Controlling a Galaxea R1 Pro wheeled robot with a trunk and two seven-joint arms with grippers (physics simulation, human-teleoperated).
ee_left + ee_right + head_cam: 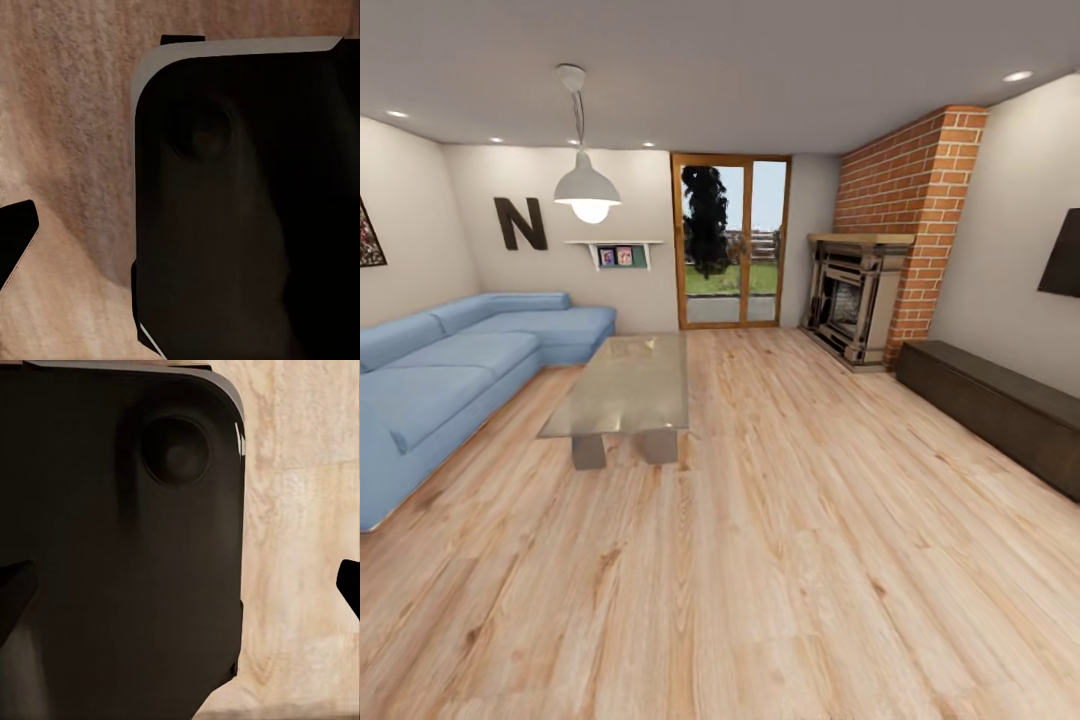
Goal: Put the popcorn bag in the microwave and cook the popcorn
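Head view — sofa (450,370), fireplace (857,300)

A large dark panel (120,555) with rounded corners and a round recess (176,451) sits close before the camera. Beyond it lies pale wooden floor (300,547). Two dark fingertips (15,592) show at the picture's edges, well apart.

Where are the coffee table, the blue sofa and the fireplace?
coffee table (625,388), head view, glass top.
blue sofa (450,365), head view, seat cushion.
fireplace (852,300), head view, firebox front.
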